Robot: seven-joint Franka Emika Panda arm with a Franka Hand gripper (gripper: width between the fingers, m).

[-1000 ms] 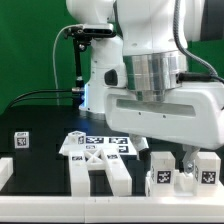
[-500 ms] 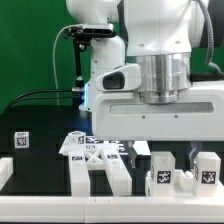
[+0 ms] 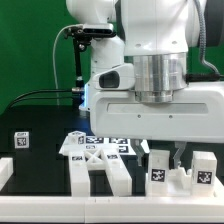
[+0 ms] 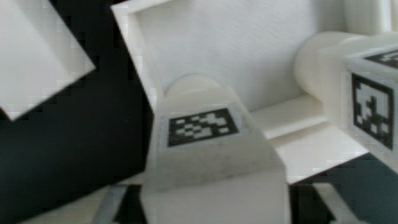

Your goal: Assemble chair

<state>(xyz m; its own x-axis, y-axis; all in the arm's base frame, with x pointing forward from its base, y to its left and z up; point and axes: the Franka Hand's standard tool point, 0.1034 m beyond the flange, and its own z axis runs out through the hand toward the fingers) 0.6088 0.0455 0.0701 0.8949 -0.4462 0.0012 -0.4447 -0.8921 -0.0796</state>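
Observation:
The chair lies in loose white tagged pieces on the black table. In the wrist view a narrow white chair piece (image 4: 210,150) with a square tag stands between my gripper (image 4: 214,202) fingers. The jaws have closed on it and grip it. A chunky tagged piece (image 4: 365,90) lies close beside it, on a white slab (image 4: 214,45). In the exterior view my gripper (image 3: 168,158) hangs low over the tagged pieces (image 3: 158,176) at the right. Another tagged piece (image 3: 203,170) stands beside them.
A white chair part with legs (image 3: 95,165) lies at front centre, with the marker board (image 3: 118,144) behind it. A small tagged block (image 3: 21,140) sits at the exterior view's left. The table's white raised border (image 3: 6,172) runs along the edge. The robot's base fills the back.
The hand has levelled out from a tilt over the right-hand pieces. Its fingers have drawn inward toward the narrow piece.

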